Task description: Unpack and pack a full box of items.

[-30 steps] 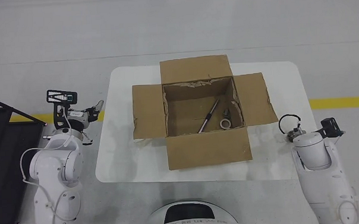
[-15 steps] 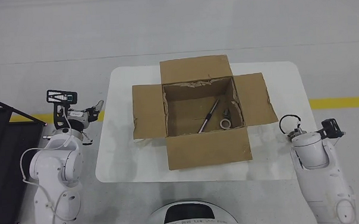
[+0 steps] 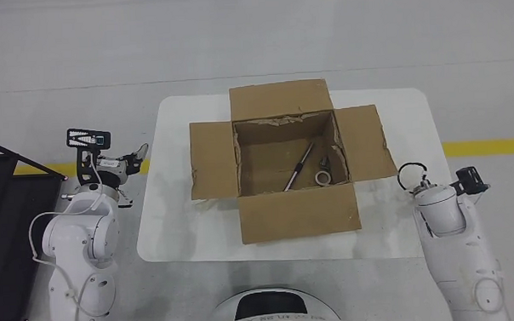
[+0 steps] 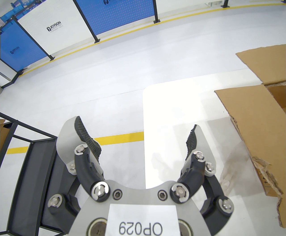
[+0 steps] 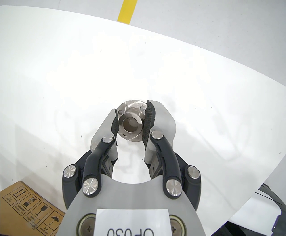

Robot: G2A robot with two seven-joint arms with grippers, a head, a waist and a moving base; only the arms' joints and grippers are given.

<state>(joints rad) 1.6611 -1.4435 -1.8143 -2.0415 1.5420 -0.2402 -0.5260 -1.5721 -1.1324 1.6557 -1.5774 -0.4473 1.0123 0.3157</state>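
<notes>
white worktop (image 3: 178,223) near its right edge lies under our right gripper (image 5: 131,117), jaws opening around the hub of a metal flange (image 5: 130,126), beside the open box (image 3: 297,213). we should set it flat, clear of that edge, while releasing; our left gripper (image 4: 136,124) hangs with jaws spread, empty.

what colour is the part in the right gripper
Silver metal flange, clearest in right wrist view.
</notes>
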